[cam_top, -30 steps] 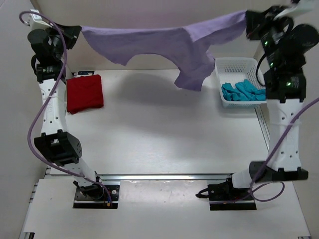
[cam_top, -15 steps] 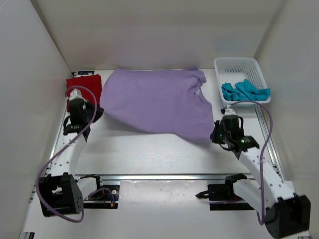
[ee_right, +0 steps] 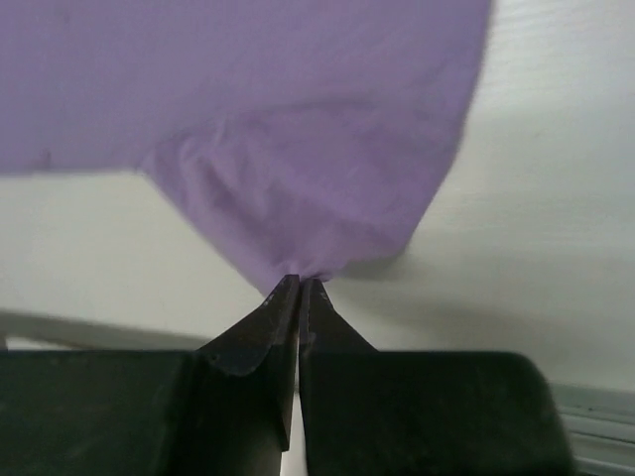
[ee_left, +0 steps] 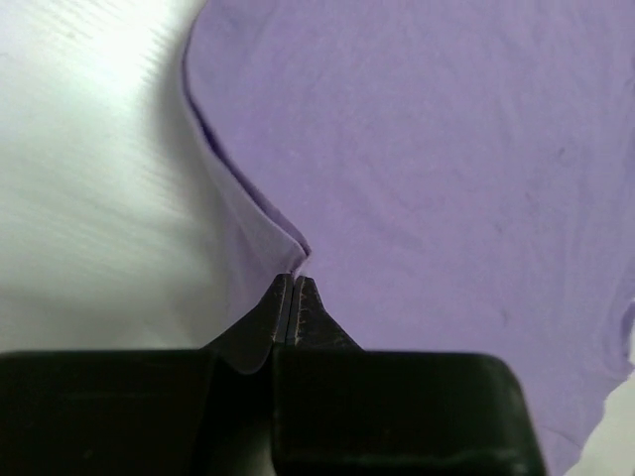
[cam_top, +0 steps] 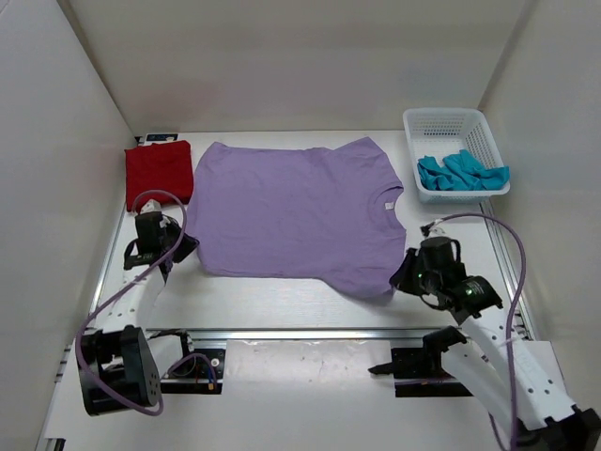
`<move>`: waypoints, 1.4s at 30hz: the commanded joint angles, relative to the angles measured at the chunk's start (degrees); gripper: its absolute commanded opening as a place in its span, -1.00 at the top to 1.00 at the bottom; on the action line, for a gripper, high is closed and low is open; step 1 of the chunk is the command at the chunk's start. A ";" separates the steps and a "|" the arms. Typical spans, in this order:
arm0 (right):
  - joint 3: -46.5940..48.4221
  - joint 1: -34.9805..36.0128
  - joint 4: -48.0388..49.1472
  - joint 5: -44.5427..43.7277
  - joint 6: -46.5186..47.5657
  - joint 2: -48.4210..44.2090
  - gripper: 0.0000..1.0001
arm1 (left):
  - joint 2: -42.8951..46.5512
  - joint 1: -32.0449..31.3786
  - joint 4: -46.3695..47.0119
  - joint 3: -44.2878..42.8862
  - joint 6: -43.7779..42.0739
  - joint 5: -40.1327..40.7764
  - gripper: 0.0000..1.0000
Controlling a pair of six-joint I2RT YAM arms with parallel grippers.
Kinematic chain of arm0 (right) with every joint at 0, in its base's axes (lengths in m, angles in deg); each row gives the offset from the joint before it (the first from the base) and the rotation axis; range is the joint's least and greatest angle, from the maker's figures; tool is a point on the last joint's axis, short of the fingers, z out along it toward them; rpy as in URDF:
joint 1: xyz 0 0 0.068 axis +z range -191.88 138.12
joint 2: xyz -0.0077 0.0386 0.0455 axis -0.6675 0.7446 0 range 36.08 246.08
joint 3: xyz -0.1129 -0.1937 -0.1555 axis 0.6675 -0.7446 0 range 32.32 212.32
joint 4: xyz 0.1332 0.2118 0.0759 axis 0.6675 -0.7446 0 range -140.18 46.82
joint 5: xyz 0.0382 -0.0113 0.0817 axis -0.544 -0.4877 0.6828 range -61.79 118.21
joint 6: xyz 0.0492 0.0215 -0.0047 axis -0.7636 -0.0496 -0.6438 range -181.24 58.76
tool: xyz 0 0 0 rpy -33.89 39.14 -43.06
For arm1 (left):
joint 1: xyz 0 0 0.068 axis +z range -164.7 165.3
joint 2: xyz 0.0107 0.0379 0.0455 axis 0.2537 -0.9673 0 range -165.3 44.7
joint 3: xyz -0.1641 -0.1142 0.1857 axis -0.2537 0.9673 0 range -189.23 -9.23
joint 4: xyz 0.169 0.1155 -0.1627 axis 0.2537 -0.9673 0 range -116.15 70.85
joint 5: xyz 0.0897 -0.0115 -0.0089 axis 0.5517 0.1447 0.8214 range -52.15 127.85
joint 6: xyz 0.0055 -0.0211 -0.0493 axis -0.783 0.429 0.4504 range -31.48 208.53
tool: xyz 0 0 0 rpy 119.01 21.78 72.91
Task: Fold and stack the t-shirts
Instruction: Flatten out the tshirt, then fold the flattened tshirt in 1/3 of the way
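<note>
Our left gripper (ee_left: 295, 283) has its jaws pressed together on the hem of the purple shirt (cam_top: 291, 211). A small ridge of cloth runs right into the tips, though we cannot quite tell how much fabric sits between them. Our right gripper (ee_right: 300, 283) is likewise clamped tight, with a bunched corner of the same shirt gathered into its tips. The shirt lies spread flat on the table (cam_top: 282, 301), reaching ahead of both grippers and filling the space between them. The folded red shirt (cam_top: 158, 174) lies beyond the left gripper, just beside the purple shirt's edge. The teal shirt (cam_top: 460, 172) lies crumpled in the white basket (cam_top: 441, 119), beyond the right gripper and apart from the purple shirt.
</note>
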 commanded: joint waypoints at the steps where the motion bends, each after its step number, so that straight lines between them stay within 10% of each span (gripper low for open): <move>1: 0.63 -13.26 10.67 9.74 6.72 4.61 1.00 | -4.05 0.89 6.19 -2.20 4.42 -2.78 1.00; 5: 3.51 -27.08 19.14 15.93 10.77 14.35 1.00 | -11.78 1.60 8.74 -5.61 5.84 0.81 1.00; 18: 26.53 -20.15 31.63 8.19 11.83 48.02 1.00 | -29.63 4.58 15.95 -17.04 13.49 -1.37 1.00; 42: 46.32 -22.96 32.43 8.36 13.94 69.92 1.00 | -41.15 6.95 22.19 -22.59 17.09 -4.80 1.00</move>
